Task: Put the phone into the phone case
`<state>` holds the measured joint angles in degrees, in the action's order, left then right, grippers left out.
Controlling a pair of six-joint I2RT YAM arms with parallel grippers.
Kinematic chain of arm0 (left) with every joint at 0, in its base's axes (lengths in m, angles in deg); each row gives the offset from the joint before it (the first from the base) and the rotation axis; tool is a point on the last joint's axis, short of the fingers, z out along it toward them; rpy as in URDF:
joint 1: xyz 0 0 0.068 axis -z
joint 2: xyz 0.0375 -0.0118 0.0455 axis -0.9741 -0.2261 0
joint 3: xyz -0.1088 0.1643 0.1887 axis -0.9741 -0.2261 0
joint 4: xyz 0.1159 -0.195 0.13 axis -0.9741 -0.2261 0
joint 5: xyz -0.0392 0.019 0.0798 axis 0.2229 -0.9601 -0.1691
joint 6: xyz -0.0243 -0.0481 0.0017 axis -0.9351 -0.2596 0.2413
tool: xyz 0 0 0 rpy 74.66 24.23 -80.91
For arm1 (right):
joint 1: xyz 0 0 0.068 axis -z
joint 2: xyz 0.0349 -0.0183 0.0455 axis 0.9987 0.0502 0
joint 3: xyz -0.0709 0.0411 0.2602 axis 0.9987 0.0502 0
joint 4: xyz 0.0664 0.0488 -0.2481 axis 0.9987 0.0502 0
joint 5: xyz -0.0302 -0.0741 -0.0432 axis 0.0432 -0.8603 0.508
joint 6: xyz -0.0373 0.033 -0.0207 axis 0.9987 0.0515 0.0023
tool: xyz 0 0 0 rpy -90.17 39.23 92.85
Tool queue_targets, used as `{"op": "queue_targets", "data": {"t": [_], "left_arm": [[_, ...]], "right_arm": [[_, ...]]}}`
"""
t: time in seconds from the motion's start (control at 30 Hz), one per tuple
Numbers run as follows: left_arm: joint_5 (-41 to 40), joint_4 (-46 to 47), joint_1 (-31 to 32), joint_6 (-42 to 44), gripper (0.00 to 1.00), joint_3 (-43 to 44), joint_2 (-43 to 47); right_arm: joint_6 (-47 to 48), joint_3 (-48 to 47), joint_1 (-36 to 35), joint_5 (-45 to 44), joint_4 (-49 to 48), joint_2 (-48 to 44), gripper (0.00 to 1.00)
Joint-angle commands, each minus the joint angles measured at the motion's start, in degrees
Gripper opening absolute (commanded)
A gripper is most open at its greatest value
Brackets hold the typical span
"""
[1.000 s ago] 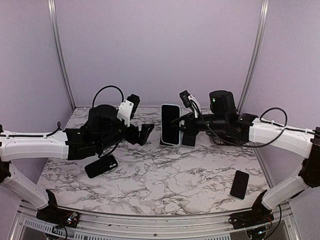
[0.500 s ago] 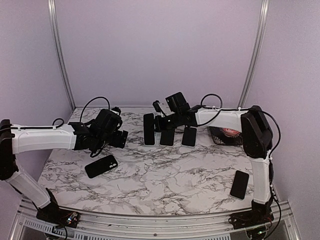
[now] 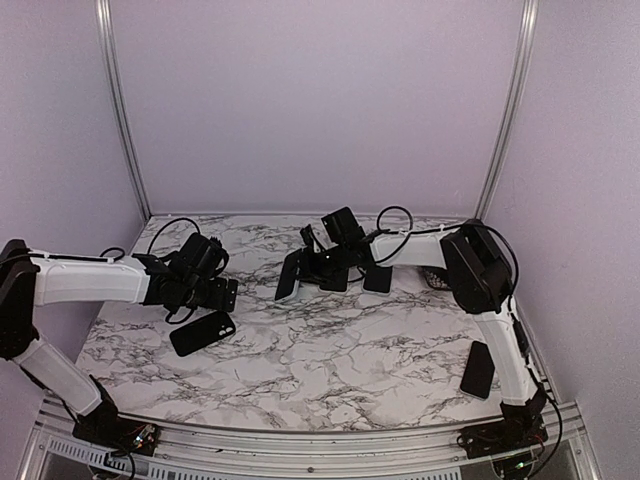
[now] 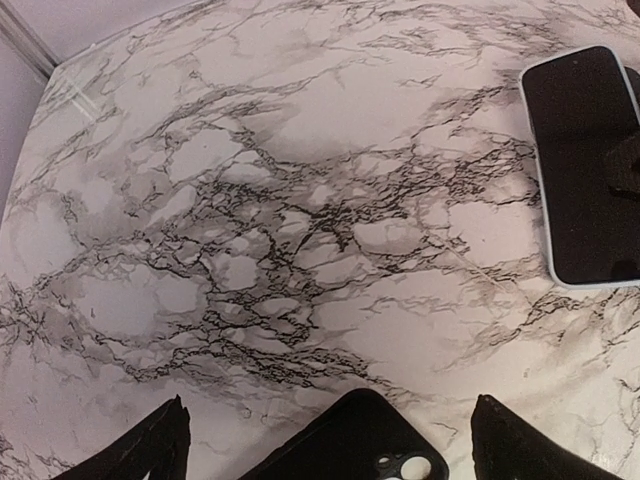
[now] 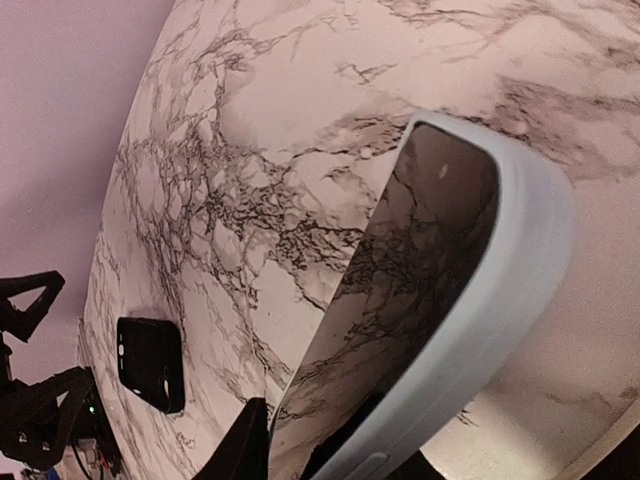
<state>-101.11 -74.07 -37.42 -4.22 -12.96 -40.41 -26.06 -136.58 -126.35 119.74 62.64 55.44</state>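
The phone (image 3: 288,275) has a dark screen and a pale blue-white rim. My right gripper (image 3: 318,272) is opening to let go of its end, with the phone tilted just above the marble table, left of centre. In the right wrist view the phone (image 5: 440,290) takes up the middle and lower part of the frame, with fingertips on both sides of its lower end. The black phone case (image 3: 202,332) lies flat at the front left, camera cutout showing (image 4: 365,445). My left gripper (image 3: 208,288) is open and empty just behind and above the case, its fingers (image 4: 150,450) either side of it. The phone shows at the right of the left wrist view (image 4: 585,165).
A second black phone-shaped slab (image 3: 479,368) lies at the front right. A small red and white object (image 3: 437,275) sits behind the right arm near the right wall. The case also shows far off in the right wrist view (image 5: 150,365).
My right gripper has carried the phone leftward and lowered it from upright to a tilt near the table. My left gripper has drawn back left and down to just over the case.
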Motion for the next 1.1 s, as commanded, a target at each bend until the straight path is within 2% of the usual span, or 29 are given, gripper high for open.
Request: {"op": "queue_targets", "data": {"t": [0.0, 0.2, 0.43, 0.67, 0.8, 0.93, 1.0, 1.07], "left_arm": [[3.05, -1.74, -2.94, -3.86, 0.99, -1.75, -1.13], [4.44, -0.58, -5.77, -7.58, 0.99, -3.61, -2.54], [4.42, 0.12, -8.39, -9.60, 0.99, -6.94, -2.67], [8.10, 0.17, -9.80, -7.68, 0.77, -10.00, -0.96], [13.03, 0.17, -10.49, -5.32, 0.76, -10.85, -2.33], [13.70, 0.34, -11.02, -3.99, 0.76, -10.56, -4.69], [16.32, 0.43, -11.03, -3.60, 0.68, -9.68, -6.23], [20.60, 0.50, -11.03, -3.34, 0.47, -8.93, -7.28]], "right_arm": [[3.01, -4.19, 0.22, -2.36, 4.35, 0.47, 0.38], [9.33, -7.39, -0.09, -9.15, 12.68, -0.95, 0.50], [17.48, -9.32, -3.02, -18.58, 19.91, -5.60, 0.52], [19.32, -7.42, -4.27, -19.07, 22.29, -9.22, 0.52], [20.31, -7.49, -4.22, -19.09, 23.88, -10.38, 0.52], [21.58, -5.96, -4.20, -18.65, 23.45, -12.49, 0.52], [21.95, -5.34, -4.23, -18.68, 23.46, -13.46, 0.52], [22.15, -4.35, -4.27, -19.24, 23.40, -14.56, 0.52]]}}
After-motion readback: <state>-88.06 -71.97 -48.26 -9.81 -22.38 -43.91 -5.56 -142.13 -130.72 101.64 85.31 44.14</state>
